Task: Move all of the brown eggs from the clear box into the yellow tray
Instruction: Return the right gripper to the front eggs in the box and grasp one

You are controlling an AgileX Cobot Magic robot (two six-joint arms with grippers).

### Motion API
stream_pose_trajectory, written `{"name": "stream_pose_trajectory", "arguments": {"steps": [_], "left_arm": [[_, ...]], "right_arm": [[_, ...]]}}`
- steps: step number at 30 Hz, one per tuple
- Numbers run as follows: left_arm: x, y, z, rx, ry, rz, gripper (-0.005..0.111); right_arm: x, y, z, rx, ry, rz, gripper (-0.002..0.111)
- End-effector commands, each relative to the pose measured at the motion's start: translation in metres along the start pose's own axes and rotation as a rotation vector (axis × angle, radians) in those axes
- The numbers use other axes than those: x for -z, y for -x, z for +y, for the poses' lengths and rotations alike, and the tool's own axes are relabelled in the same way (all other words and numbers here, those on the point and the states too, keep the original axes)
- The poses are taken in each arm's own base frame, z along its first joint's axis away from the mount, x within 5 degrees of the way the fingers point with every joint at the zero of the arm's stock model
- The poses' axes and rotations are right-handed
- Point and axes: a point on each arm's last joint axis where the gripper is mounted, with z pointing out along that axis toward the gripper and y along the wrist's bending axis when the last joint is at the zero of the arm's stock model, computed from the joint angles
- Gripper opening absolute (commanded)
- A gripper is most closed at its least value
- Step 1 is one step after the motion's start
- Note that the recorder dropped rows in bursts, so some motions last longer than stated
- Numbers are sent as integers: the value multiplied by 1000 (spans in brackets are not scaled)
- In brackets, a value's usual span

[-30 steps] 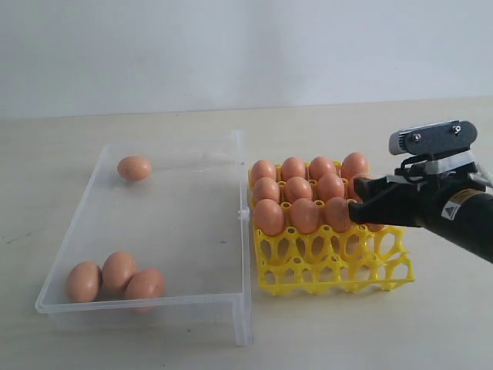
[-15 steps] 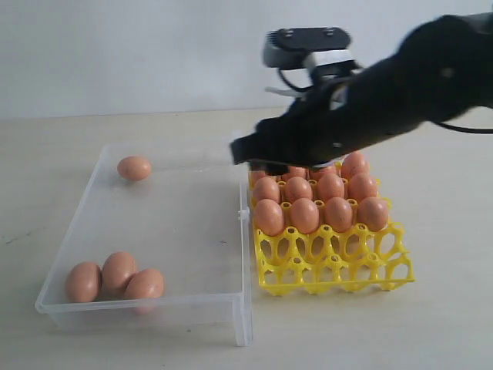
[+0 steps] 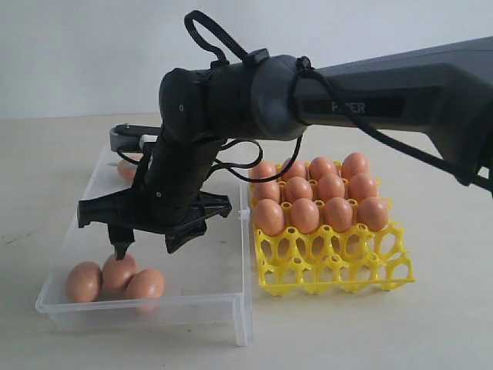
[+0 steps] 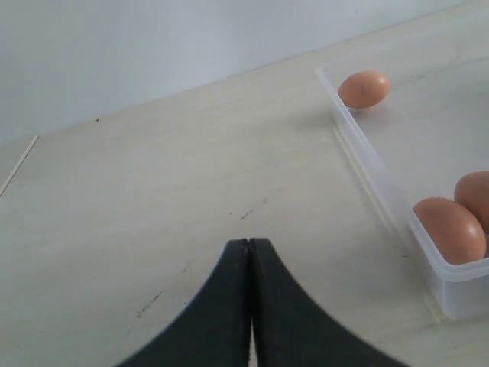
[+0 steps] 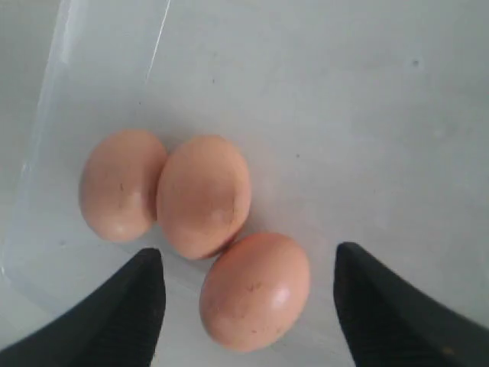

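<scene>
Three brown eggs (image 3: pixel 117 274) lie together in the near left corner of the clear box (image 3: pixel 154 306). My right gripper (image 3: pixel 146 247) hangs open just above them, reaching across from the right. In the right wrist view its fingers (image 5: pixel 130 306) stand either side of the nearest egg (image 5: pixel 256 290) without touching it, and the two others (image 5: pixel 203 195) lie beside it. A further egg (image 4: pixel 364 89) sits in the box's far corner, mostly hidden behind the arm in the exterior view. The yellow tray (image 3: pixel 331 266) holds several eggs (image 3: pixel 304 216) in its back rows. My left gripper (image 4: pixel 249 243) is shut and empty over bare table.
The clear box's right wall with its small clasp (image 3: pixel 243 214) stands close against the yellow tray. The tray's front rows of cells (image 3: pixel 362 270) are empty. My right arm (image 3: pixel 370 85) spans above the tray. Bare table (image 4: pixel 153 199) lies left of the box.
My right arm has swung from the tray's right side, leftwards over the tray, and down into the box above the three eggs. An egg it stood by now sits in the tray.
</scene>
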Motion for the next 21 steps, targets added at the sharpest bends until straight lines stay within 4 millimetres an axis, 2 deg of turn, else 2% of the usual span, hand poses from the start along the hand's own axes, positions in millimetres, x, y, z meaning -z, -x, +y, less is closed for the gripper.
{"name": "stream_pose_trajectory", "arguments": {"steps": [1,7,10,21], "left_arm": [[1,2,1,6,5,-15,0],[1,2,1,6,5,-15,0],[1,2,1,6,5,-15,0],[1,2,1,6,5,-15,0]], "right_arm": [[-3,-13,12,18,-12,75,62],[-6,-17,16,11,-16,94,62],[-10,-16,11,19,-58,83,62],[-36,-18,1,-1,-103,108,62]]}}
